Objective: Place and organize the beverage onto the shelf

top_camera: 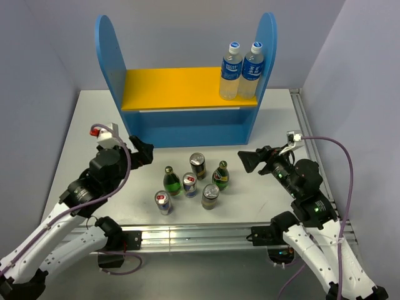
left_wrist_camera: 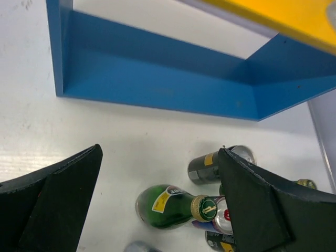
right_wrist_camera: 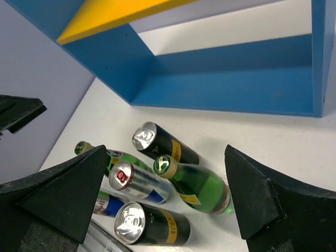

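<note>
Blue shelf (top_camera: 112, 69) holds two seemingly full water bottles (top_camera: 230, 78); left pincer (left_wrist_camera: 160, 151) and right pincer (right_wrist_camera: 165, 150) gape.

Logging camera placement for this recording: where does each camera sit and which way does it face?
Top external: above and behind the arms, looking down and forward over the table; shows both arms, left gripper, right gripper, shelf, drinks.
Left wrist: on the left arm, facing the shelf's lower level; its own fingers fill both lower corners.
Right wrist: on the right arm, facing across the drinks toward the shelf; own fingers likewise.
Shared: all show shelf and drinks.
</note>
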Motion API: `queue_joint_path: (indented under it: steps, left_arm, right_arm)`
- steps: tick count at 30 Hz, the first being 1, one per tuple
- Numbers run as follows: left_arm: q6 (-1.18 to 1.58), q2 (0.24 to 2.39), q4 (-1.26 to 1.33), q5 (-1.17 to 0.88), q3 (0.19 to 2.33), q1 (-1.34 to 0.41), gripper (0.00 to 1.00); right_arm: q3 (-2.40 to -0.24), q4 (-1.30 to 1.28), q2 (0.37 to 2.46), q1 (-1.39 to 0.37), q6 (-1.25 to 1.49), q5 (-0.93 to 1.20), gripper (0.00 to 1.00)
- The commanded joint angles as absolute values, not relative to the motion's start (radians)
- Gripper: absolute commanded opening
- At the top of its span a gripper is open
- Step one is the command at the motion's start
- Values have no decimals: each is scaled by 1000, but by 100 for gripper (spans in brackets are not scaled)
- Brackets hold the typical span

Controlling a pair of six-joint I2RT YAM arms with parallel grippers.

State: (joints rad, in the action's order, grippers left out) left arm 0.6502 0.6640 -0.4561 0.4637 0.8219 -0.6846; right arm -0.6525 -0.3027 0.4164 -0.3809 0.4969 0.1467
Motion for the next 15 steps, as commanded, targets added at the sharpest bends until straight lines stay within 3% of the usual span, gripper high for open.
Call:
queue_joint_path:
  steps: [1,15]
  left_arm:
    - [713,677,-479,554,792,-742,99]
    - [977,906,-512,1146,784,-1379,99]
  right_arm:
    - [-686,-350,413,-428,495,71,100]
    - [-584,-311,457,-488,506,6,100]
